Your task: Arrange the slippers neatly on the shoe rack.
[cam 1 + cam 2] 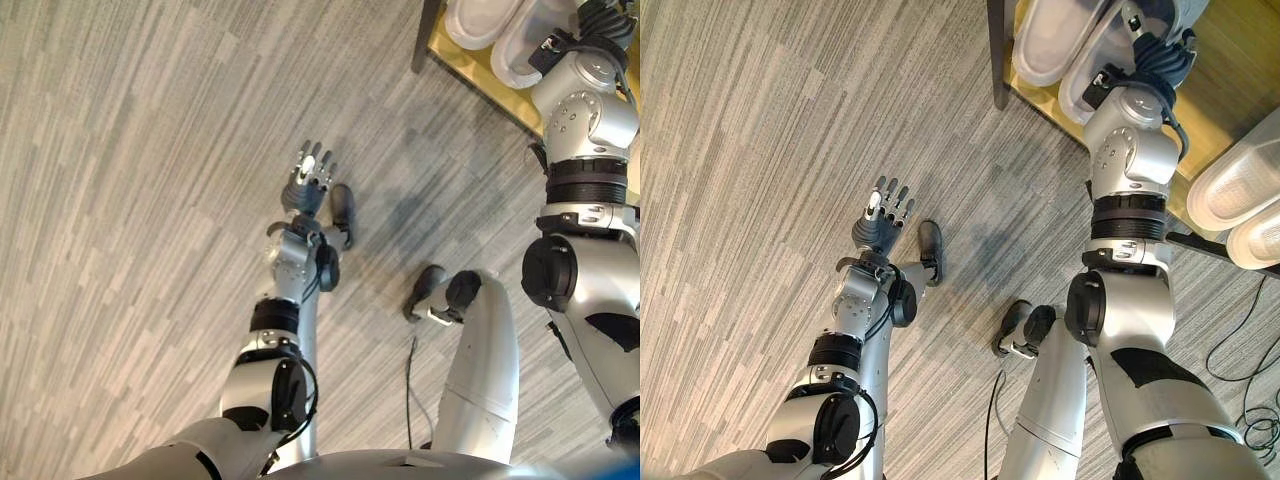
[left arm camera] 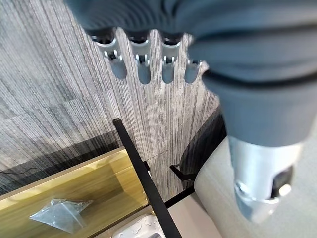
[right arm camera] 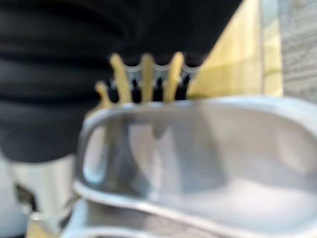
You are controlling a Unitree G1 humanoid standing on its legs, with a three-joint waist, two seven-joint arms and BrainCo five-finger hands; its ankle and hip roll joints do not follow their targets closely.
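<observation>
Two white slippers (image 1: 1048, 40) (image 1: 1088, 85) lie side by side on the wooden shoe rack (image 1: 1036, 92) at the upper right. My right hand (image 1: 1137, 45) is over that rack, right against the nearer of the two. The right wrist view has this slipper (image 3: 198, 148) lying across the hand from very close. A second white pair (image 1: 1238, 182) rests further right on the rack. My left hand (image 1: 883, 215) hangs open over the bare floor, far from the rack, its fingers (image 2: 142, 67) straight and holding nothing.
The rack has a black metal frame with a corner post (image 1: 997, 60) standing on the grey wood-patterned floor. The left wrist view takes in a wooden shelf (image 2: 84, 186), a black bar (image 2: 138, 166) and a small clear plastic bag (image 2: 59, 214).
</observation>
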